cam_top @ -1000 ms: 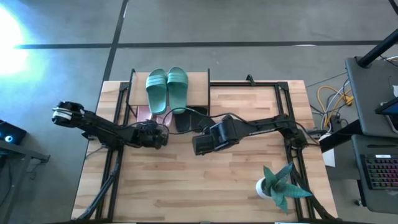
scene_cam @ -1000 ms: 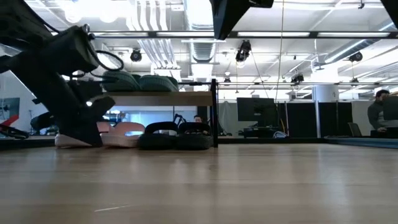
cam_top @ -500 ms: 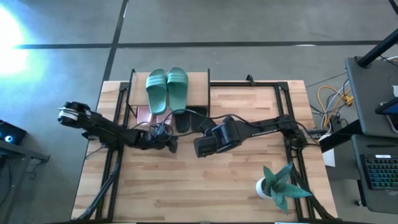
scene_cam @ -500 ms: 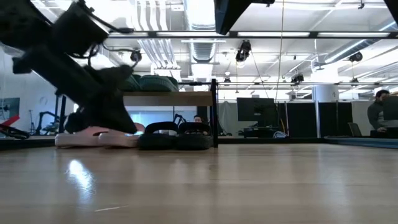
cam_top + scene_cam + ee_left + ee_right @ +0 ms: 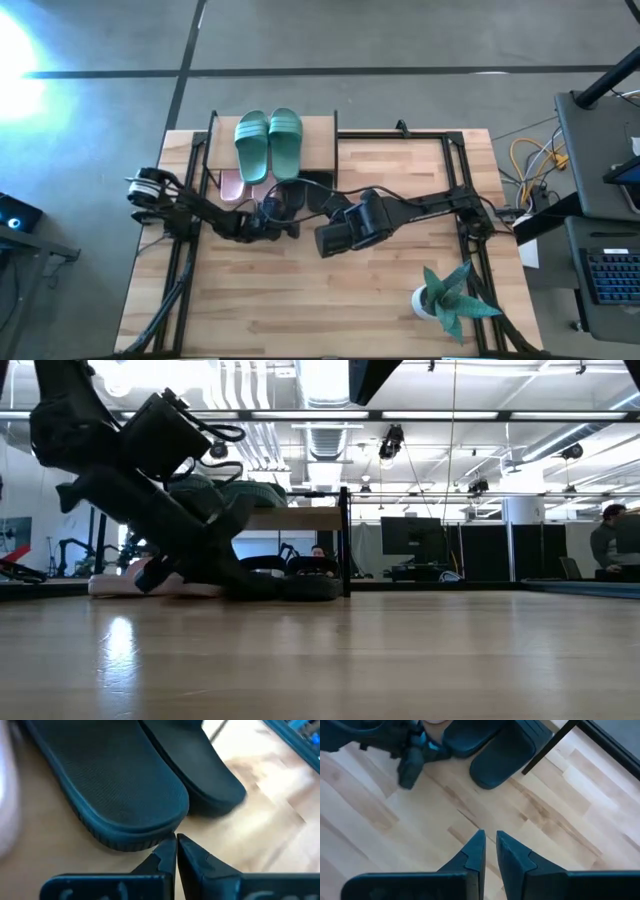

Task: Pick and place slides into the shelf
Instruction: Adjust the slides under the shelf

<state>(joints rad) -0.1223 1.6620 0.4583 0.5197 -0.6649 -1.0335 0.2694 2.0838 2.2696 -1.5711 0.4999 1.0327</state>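
Observation:
The green pair (image 5: pixel 268 145) lies on the shelf's top board (image 5: pixel 320 135). Under the board, on the table, are a pale pink pair (image 5: pixel 232 185) and the black pair (image 5: pixel 115 785), whose heels stick out toward the near edge. My left gripper (image 5: pixel 176 842) is shut, low at the heel of the black slide next to the pink ones. My right gripper (image 5: pixel 490 845) hovers shut above bare table, right of and nearer than the black pair (image 5: pixel 505 755). In the low view the left arm hides much of the pink slides (image 5: pixel 110 585). My left gripper meets the black slide's heel rim (image 5: pixel 162 837) with the tips of its shut fingers. It comes slanting down from the table's near-left side. The slide lies flat on the table with its toe end under the shelf.
A spiky green potted plant (image 5: pixel 450 295) stands at the table's near-right corner. The shelf's thin black post (image 5: pixel 555 745) stands beside the black pair. Bare wooden table spreads across the near half. Cables and a laptop lie beyond the right edge.
My left gripper has swung toward the table's right, from in front of the pink slides to the heel of the black pair, and its wrist has tipped lower. My right gripper has drifted slightly toward the near-right.

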